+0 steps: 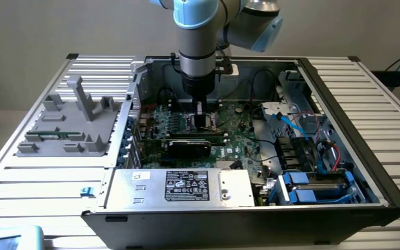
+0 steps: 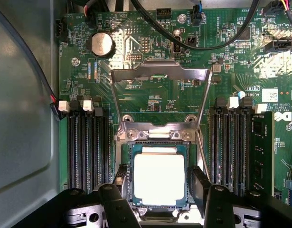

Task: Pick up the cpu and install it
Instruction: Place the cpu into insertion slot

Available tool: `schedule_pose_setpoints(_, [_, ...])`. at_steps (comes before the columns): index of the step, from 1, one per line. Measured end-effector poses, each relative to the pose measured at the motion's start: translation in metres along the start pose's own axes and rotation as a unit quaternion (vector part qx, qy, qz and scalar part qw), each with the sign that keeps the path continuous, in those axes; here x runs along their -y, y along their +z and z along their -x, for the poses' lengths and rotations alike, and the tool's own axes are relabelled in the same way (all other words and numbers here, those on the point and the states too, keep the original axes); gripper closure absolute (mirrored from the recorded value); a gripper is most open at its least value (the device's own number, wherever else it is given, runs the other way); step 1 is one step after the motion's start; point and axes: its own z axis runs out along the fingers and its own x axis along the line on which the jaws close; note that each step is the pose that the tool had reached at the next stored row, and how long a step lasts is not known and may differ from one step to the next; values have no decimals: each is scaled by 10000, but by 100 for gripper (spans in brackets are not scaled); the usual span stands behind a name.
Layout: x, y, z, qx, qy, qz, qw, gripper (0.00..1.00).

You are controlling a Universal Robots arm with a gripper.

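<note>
Gripper (image 2: 160, 190) fingers (image 2: 121, 183) are standing spread wide, gripping nothing, one just beside either side of the cpu (image 2: 159, 178). Memory slots (image 2: 89, 147) are flanking the socket (image 2: 155, 135) on both sides. The cpu is lying flat inside that socket, silvery top up, while the hinged metal frame (image 2: 157, 76) is resting swung open beyond it on the motherboard (image 2: 150, 102).

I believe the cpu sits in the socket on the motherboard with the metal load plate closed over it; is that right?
Not quite: the load plate is swung open, lying back over the motherboard, not closed. The wrist view shows the cpu sitting uncovered in the socket.
</note>
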Motion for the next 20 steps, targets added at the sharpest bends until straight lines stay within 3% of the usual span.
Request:
schedule_pose_setpoints(2, [-3, -48, -4, -25, 2, 0, 10000, 36])
schedule_pose_setpoints(7, [-14, -216, -12, -47, 3, 0, 10000, 36])
schedule_pose_setpoints(13, [-31, -474, -19, -50, 3, 0, 10000, 36])
schedule_pose_setpoints(20, [-64, -708, 8, -49, 4, -10, 10000, 36])
